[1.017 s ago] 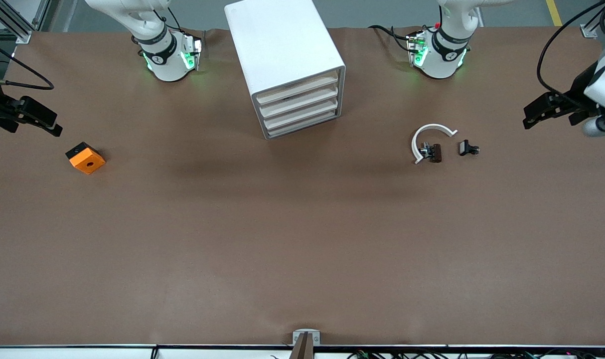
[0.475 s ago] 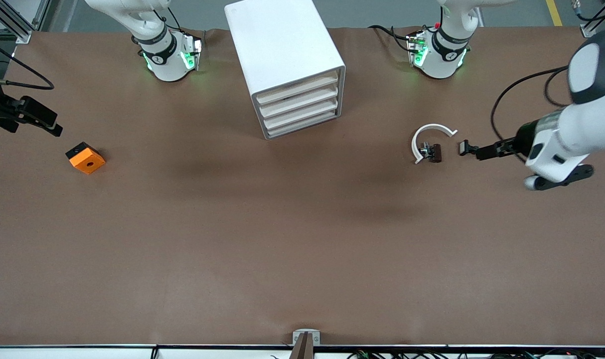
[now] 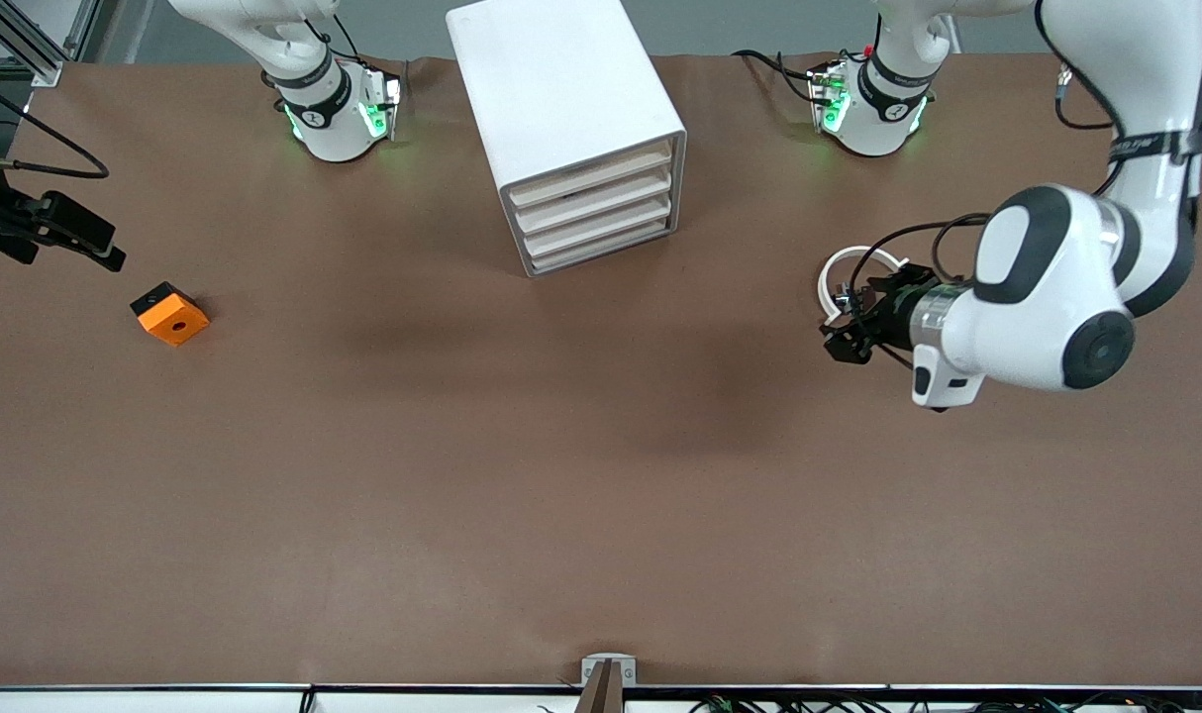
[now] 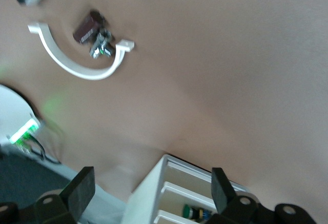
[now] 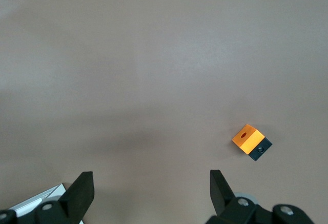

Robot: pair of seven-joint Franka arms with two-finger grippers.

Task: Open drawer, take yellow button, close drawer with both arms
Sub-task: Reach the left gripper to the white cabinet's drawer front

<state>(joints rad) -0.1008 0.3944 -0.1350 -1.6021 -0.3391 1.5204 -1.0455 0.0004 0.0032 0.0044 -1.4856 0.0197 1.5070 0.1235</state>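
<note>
The white drawer cabinet [image 3: 561, 89] stands at the table's edge between the two arm bases, with its stacked drawers [image 3: 596, 208] all shut. My left gripper [image 3: 846, 334] is open and empty over the white arc and clips. In the left wrist view, the left gripper [image 4: 152, 190] faces the cabinet [image 4: 148, 203]. A small part with a green end and yellow and blue bands [image 4: 197, 212] shows inside one drawer. No orange-yellow-capped button is in view. My right gripper [image 3: 106, 253] waits, open and empty, at the right arm's end of the table; in its wrist view [image 5: 151, 190] it is over bare table.
An orange square block with a centre hole [image 3: 170, 315] lies near the right gripper and shows in the right wrist view [image 5: 247, 135]. A white arc [image 3: 831, 277] with small dark clips lies under the left gripper; the left wrist view shows the arc [image 4: 77, 70] and a clip [image 4: 88, 26].
The left arm has swung in from its end of the table, and its gripper now hangs over the white arc and clips. The right arm has not moved.
</note>
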